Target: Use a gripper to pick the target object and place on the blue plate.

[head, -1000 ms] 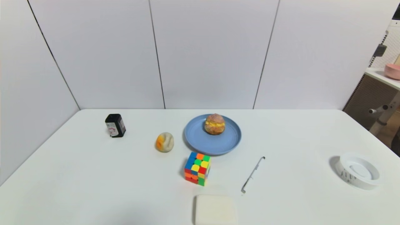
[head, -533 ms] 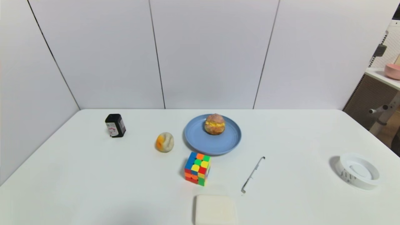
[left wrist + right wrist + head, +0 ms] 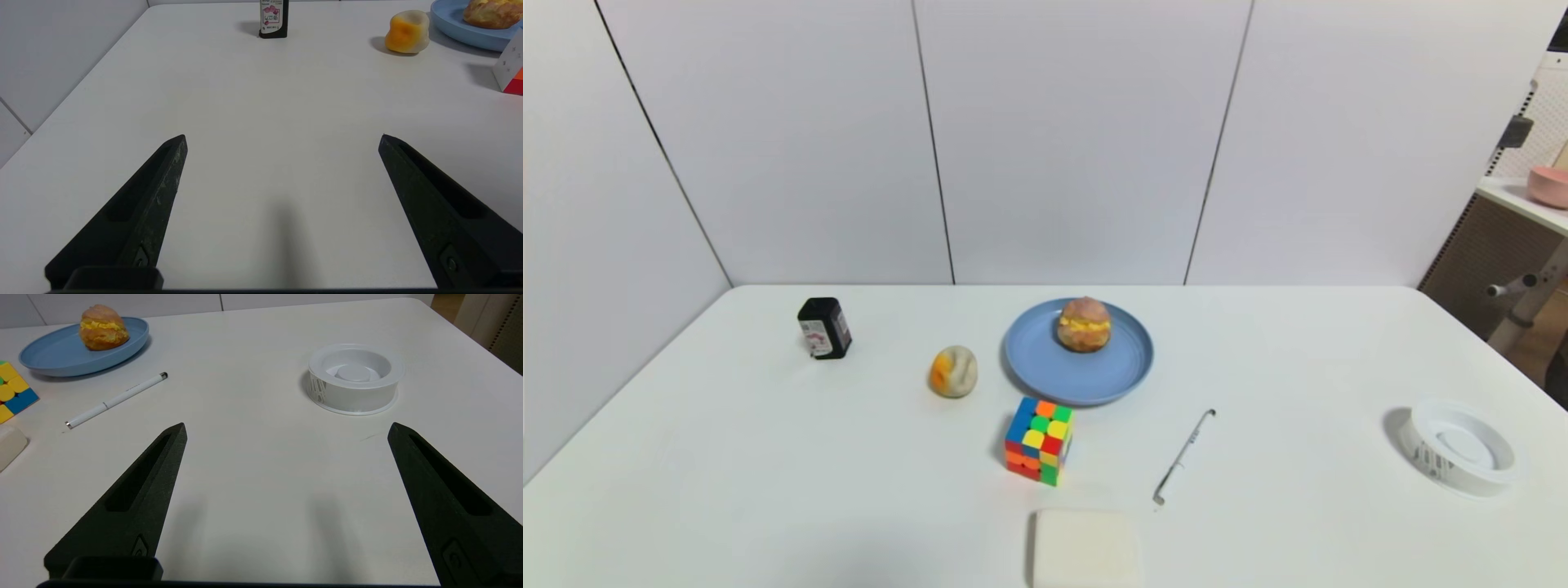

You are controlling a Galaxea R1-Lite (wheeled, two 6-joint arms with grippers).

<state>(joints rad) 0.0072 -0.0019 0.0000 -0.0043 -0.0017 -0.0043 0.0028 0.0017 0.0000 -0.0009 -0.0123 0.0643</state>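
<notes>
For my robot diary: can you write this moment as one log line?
cream puff: on blue plate | left gripper: open, empty | right gripper: open, empty | task: looks done

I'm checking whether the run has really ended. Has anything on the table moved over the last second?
Nothing visibly changed. The round brown bun with yellow filling sits on the light-blue plastic plate exactly as before, and the coloured puzzle cube and white pen have not shifted. Neither arm shows in the head view; left gripper and right gripper are open above the table.

Cube [image 3: 1039, 441]; pen [image 3: 1183, 456]; bottle [image 3: 824, 327].
</notes>
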